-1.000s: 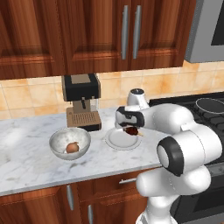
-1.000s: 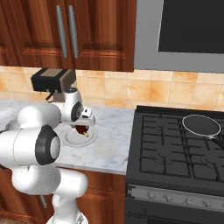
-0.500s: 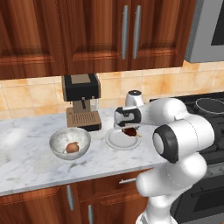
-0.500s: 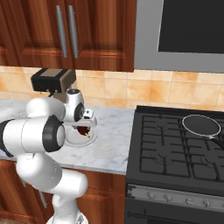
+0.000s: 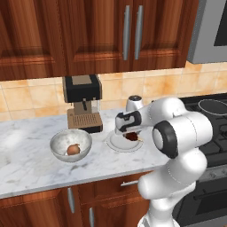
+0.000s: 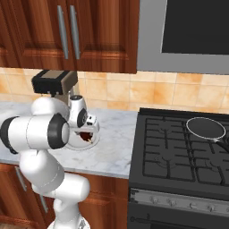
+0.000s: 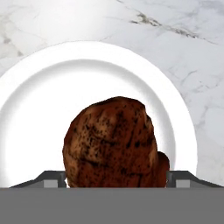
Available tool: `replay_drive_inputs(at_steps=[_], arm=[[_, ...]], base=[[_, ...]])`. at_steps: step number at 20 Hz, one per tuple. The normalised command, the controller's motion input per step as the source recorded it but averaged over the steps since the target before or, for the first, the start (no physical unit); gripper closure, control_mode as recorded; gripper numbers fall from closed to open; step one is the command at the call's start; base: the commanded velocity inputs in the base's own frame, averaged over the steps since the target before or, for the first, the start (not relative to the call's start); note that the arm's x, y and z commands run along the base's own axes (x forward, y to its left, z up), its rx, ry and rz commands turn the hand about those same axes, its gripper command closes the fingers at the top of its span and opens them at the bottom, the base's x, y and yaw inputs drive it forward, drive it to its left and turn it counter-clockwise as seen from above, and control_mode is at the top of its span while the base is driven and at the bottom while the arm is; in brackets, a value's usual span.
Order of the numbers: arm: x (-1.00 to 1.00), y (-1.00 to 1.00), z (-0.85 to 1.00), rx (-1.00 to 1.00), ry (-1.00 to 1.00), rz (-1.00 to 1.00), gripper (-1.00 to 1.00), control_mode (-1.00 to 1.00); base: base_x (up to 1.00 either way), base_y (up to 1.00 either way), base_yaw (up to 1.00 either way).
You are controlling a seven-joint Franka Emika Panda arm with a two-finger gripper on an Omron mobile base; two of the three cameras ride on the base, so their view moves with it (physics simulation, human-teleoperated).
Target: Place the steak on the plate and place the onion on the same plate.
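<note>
The steak (image 7: 111, 142) is held just above the plate (image 7: 39, 100), sitting between the 2 fingers (image 7: 51, 178), which are standing wide apart. The onion (image 5: 73, 150) is resting in the bowl (image 5: 57, 142) on the table (image 5: 31, 164).

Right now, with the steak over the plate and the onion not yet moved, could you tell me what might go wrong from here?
The steak is still held between the jaws over the plate; pulling away carelessly could drag it toward the rim. The onion lies deep in the bowl, so the bowl wall may crowd the gripper on the grasp. The coffee machine stands close behind the bowl; a wide swing might clip it.
</note>
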Motion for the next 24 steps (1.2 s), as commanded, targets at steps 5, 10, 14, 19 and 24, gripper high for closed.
replay_drive_inputs(at_steps=[5,10,14,19,24], arm=[[0.04,0.00,-0.17,-0.03,0.00,0.00,1.00,-1.00],[0.05,0.00,-0.12,-0.02,0.00,0.00,1.00,-1.00],[0.07,0.00,-0.06,0.00,0.00,0.00,1.00,-1.00],[0.03,0.00,-0.05,0.00,0.00,0.00,-1.00,-1.00],[-0.04,0.00,0.05,-0.02,-0.04,0.00,-1.00,-1.00]], base=[[0.00,0.00,0.00],[0.00,0.00,0.00],[0.00,0.00,0.00],[0.00,0.00,0.00],[0.00,0.00,0.00]])
